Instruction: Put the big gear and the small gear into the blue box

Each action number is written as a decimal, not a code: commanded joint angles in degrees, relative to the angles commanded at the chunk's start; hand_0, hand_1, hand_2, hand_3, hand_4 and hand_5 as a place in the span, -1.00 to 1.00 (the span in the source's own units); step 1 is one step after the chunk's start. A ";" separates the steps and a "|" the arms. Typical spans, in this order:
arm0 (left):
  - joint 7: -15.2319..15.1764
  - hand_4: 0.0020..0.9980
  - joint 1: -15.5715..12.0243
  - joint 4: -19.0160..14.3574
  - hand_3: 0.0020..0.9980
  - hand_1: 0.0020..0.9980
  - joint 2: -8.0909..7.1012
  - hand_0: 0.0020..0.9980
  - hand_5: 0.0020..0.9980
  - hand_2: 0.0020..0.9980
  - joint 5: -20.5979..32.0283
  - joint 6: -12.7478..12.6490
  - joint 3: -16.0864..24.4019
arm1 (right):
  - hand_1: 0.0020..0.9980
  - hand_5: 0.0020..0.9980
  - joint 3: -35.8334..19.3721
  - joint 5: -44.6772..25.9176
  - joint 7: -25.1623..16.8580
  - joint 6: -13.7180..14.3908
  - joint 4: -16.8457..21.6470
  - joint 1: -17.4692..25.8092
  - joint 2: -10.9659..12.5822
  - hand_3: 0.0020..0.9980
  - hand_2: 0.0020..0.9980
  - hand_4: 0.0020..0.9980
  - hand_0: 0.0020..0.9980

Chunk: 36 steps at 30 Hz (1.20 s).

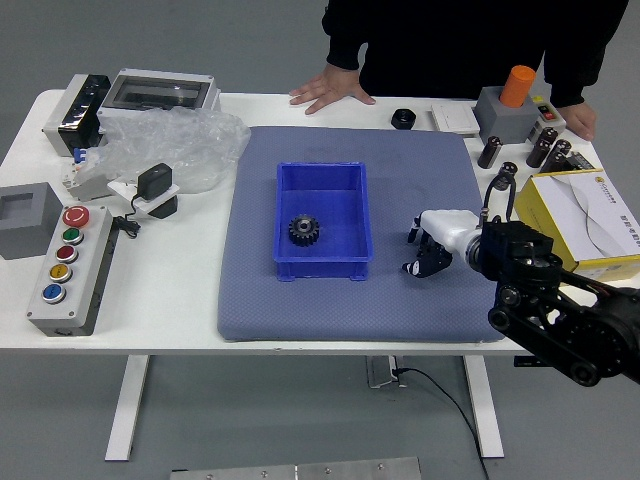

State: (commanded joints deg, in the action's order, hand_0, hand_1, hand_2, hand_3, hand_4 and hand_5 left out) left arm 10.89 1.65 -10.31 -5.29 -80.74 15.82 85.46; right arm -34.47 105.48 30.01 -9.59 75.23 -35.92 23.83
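Blue, open-topped and set on the mat (350, 312): the box (322, 270). Inside, toward the left wall, a dark toothed gear (304, 230), lying flat with its hub up; cannot tell whether big or small. Reaching in from the right, the robot's right hand (438, 240), low at the mat's right part, apart from the box, back turned up. Half open; impossible to tell whether gripping a gear, or whether touching the mat.

At the far side, in black sleeves, a person (440, 50). Resting palm down on the table (190, 325), beyond the mat, with the person's right hand (332, 88); resting at the far right with the left hand (578, 119), beside an orange-topped grey block (505, 115).

On the left, a button panel (75, 275), a grey block (25, 215) and crumpled clear plastic (180, 150). Near the mat's far edge, a black cap (403, 119). To the right, several small black cylinders (490, 152) and a yellow box (550, 222), with white paper (600, 205) on top.
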 joint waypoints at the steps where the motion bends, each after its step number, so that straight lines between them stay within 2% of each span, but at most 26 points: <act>1: 0.00 0.45 0.00 0.00 0.70 0.61 0.01 0.69 -0.45 0.63 0.02 0.00 -0.02 | 0.10 -0.30 0.02 0.19 -0.12 0.12 0.00 0.01 0.02 0.33 0.23 0.48 0.22; 2: 0.00 0.46 -0.01 0.00 0.70 0.61 0.02 0.69 -0.45 0.63 0.04 0.00 -0.03 | 0.08 -0.35 0.06 0.44 -0.26 0.24 0.01 0.02 0.06 0.30 0.18 0.39 0.28; 7: -0.01 0.46 0.00 0.00 0.70 0.61 0.06 0.69 -0.45 0.63 0.11 0.00 -0.09 | 0.08 -0.35 0.41 2.05 -1.01 0.68 -0.01 0.05 0.42 0.30 0.18 0.39 0.28; 8: -0.01 0.46 0.00 0.00 0.70 0.61 0.06 0.69 -0.45 0.63 0.13 -0.01 -0.10 | 0.10 -0.44 0.49 2.46 -1.16 0.70 -0.04 0.06 0.51 0.29 0.18 0.27 0.32; 13: -0.01 0.46 0.04 0.00 0.70 0.61 0.05 0.69 -0.45 0.63 0.26 -0.03 -0.15 | 0.10 -0.44 0.97 4.59 -1.96 0.48 -0.13 0.16 1.01 0.29 0.18 0.27 0.32; 14: -0.01 0.46 0.04 0.00 0.70 0.61 0.05 0.69 -0.45 0.63 0.29 -0.03 -0.16 | 0.11 -0.51 1.04 4.98 -2.06 0.42 -0.13 0.20 1.11 0.30 0.19 0.22 0.34; 31: -0.02 0.46 -0.03 0.00 0.70 0.61 0.08 0.69 -0.45 0.63 0.45 -0.04 -0.28 | 0.11 -0.43 1.67 7.19 -1.51 -0.41 -0.84 0.90 1.11 0.29 0.21 0.28 0.33; 32: -0.02 0.46 -0.04 0.00 0.70 0.61 0.09 0.69 -0.45 0.63 0.43 -0.04 -0.27 | 0.07 -0.40 1.67 7.26 -1.43 -0.34 -0.86 0.96 1.06 0.24 0.12 0.31 0.32; 36: -0.03 0.46 -0.05 0.00 0.70 0.61 0.12 0.69 -0.45 0.63 0.35 -0.03 -0.22 | 0.07 -0.40 1.68 7.58 -1.28 0.21 -0.91 1.16 0.86 0.24 0.12 0.31 0.32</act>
State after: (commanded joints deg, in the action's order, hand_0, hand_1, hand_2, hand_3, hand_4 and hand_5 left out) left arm 10.87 1.60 -10.31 -5.18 -80.40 15.80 85.23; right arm -32.79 113.06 28.72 -9.38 74.32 -34.77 24.69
